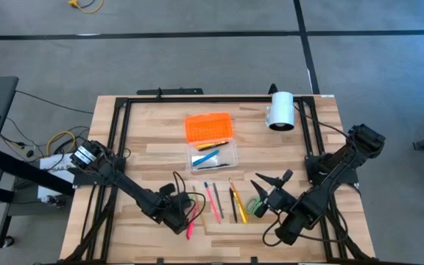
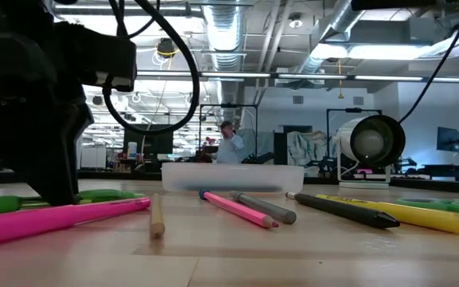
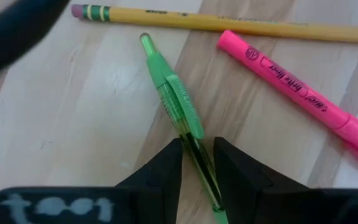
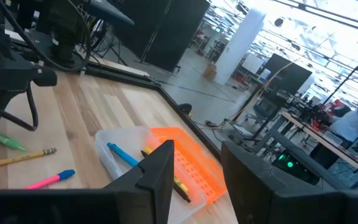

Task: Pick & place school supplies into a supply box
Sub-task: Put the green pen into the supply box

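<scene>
Near the middle of the worktop [image 1: 153, 147] sits the clear supply box [image 1: 213, 156], its orange ridged lid [image 1: 208, 126] lying just beyond it, toward the far edge. Inside the box I see a blue pen [image 4: 124, 154] and something yellow beside it; I cannot tell what else it holds.

My left gripper [image 3: 197, 163] is down at the wood near the front edge, its two fingers parted around the lower barrel of a green pen [image 3: 178, 107], which lies flat on the worktop. A pink highlighter [image 3: 297, 92] lies just beside that pen, and a yellow pencil [image 3: 229, 22] lies past the pen's far end.

My right gripper [image 1: 269, 193] hovers above the worktop at the front right, its fingers spread apart and holding nothing. Just beside it lie the green-handled scissors [image 1: 255, 205]. Between my two grippers a row of pens and pencils [image 1: 223, 199] rests loose on the wood. A white cylinder [image 1: 280, 110] lies at the far right.
</scene>
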